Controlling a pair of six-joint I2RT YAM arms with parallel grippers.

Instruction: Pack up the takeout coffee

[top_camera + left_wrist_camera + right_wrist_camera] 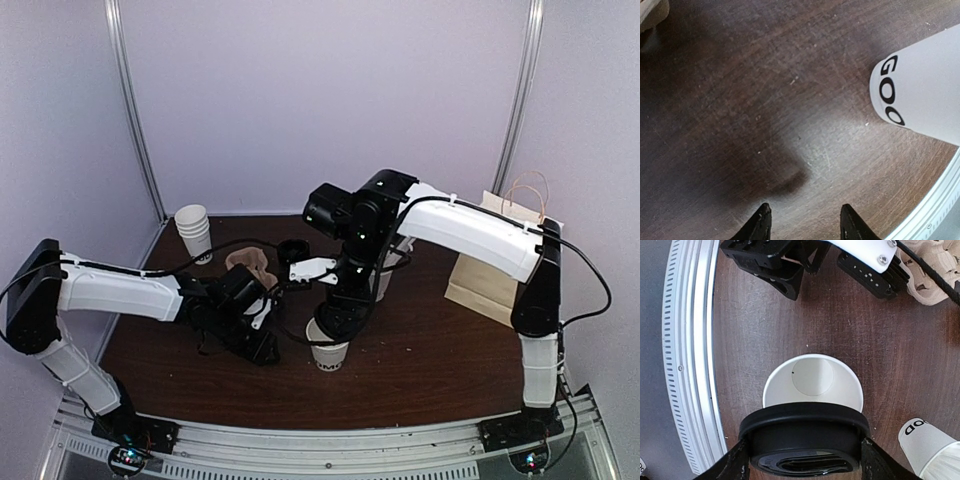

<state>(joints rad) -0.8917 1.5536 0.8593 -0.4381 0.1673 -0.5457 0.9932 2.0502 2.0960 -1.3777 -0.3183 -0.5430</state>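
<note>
Right jaws gripped black dome lid [805, 427] just over open white paper cup [812, 382], likely to cap it. Cup sat on worktop [430, 370]; paper bag [475, 285] well apart from cup. Left jaws stood open, empty, beside cup, perhaps to steady it.

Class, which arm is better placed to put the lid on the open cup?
Right. The right gripper holds the black dome lid just above the open white cup; the left gripper is open and empty, off to the side.
</note>
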